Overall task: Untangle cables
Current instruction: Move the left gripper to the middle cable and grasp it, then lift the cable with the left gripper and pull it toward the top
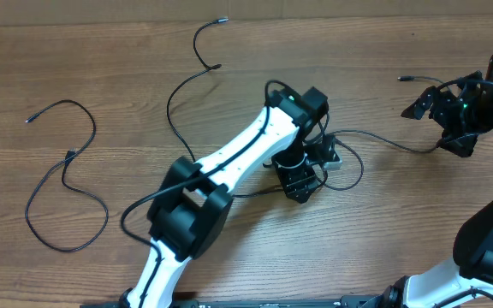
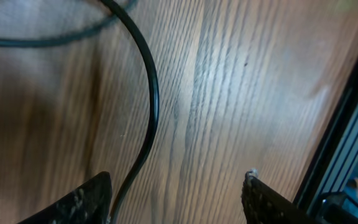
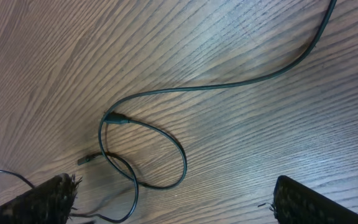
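Partly done, by judgement. One cable spread alone at left of table, second cable alone at upper centre. Left to do: third cable, looped at centre under left pincer, fingers apart, clamping nothing. Right pincer wide apart, empty.

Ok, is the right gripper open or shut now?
Open. In the right wrist view the right gripper has its fingers wide apart, gripping nothing; a looped cable lies on the table beyond them.
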You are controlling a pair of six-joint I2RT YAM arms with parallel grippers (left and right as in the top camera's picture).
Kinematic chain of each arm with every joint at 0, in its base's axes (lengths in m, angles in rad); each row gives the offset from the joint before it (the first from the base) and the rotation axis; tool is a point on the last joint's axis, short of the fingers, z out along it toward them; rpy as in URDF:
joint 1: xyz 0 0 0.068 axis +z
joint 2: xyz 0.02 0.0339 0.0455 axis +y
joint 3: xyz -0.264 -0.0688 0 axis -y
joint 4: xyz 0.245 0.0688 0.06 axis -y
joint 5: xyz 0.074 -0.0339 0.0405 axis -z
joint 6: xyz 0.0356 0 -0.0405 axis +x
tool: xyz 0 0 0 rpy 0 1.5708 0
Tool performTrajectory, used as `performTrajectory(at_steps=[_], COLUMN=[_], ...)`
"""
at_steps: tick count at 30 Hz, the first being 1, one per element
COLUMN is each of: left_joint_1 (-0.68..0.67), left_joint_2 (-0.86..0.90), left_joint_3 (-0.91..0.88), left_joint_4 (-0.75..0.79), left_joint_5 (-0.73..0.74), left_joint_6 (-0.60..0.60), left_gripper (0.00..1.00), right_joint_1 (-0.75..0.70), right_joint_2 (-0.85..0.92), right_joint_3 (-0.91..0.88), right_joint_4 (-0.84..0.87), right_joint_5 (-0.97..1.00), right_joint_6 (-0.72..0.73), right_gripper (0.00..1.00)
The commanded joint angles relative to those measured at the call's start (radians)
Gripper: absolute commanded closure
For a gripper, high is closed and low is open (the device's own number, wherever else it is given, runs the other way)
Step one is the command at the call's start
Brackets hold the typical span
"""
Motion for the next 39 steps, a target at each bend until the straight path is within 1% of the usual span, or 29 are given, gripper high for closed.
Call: performTrajectory(at_steps=[1,6,10,12,13,15,16,18,20,21,22,26,29,35,39], left_joint_1=[-0.014,-0.015,-0.021,-0.031,-0.042,-0.056,-0.062,-0.069,-0.072,-0.072,-0.072,-0.051,-0.02,0.049,0.116], left_joint_2=[0.05,0.091,0.092,0.092,0.092,0.092,0.092,0.092,0.092,0.092,0.088,0.032,-0.072,-0.334,-0.492], left_joint_3=[-0.002,-0.002,-0.005,-0.006,-0.01,-0.01,-0.01,-0.01,-0.01,-0.01,-0.008,0.026,0.083,0.177,0.189], left_joint_4=[0.042,0.136,0.164,0.175,0.193,0.206,0.211,0.22,0.223,0.223,0.221,0.182,0.147,0.167,0.201], left_joint_5=[-0.008,-0.019,-0.023,-0.065,-0.138,-0.216,-0.246,-0.262,-0.267,-0.271,-0.276,-0.344,-0.343,-0.33,-0.327], left_joint_6=[0.008,-0.046,-0.061,-0.08,-0.129,-0.18,-0.206,-0.238,-0.265,-0.282,-0.304,-0.397,-0.431,-0.432,-0.432], left_gripper=[0.35,0.37,0.44,0.49,0.51,0.58,0.64,0.7,0.83,0.93,0.95,0.96,0.96,0.96,0.96], right_joint_1=[-0.002,-0.002,-0.002,-0.002,-0.002,-0.002,-0.002,-0.002,-0.002,-0.002,-0.002,-0.002,-0.002,-0.002,-0.002], right_joint_2=[0.001,0.001,0.001,0.001,0.001,0.001,0.001,0.001,0.001,0.001,0.001,0.001,0.001,0.001,0.001], right_joint_3=[0.032,0.032,0.032,0.032,0.032,0.032,0.032,0.032,0.032,0.032,0.032,0.032,0.032,0.032,0.032], right_joint_4=[0.005,0.005,0.009,0.012,0.013,0.013,0.013,0.014,0.013,0.013,0.013,0.013,0.013,0.008,0.008], right_joint_5=[0.006,0.006,0.006,0.006,0.006,0.006,0.006,0.006,0.006,0.006,0.006,0.006,0.006,0.006,0.006], right_joint_6=[-0.01,-0.01,-0.01,-0.01,-0.01,-0.01,-0.01,-0.01,-0.01,-0.01,-0.01,-0.01,-0.01,-0.01,-0.01], right_gripper=[0.0,0.0,0.0,0.0,0.0,0.0,0.0,0.0,0.0,0.0,0.0,0.0,0.0,0.0,0.0])
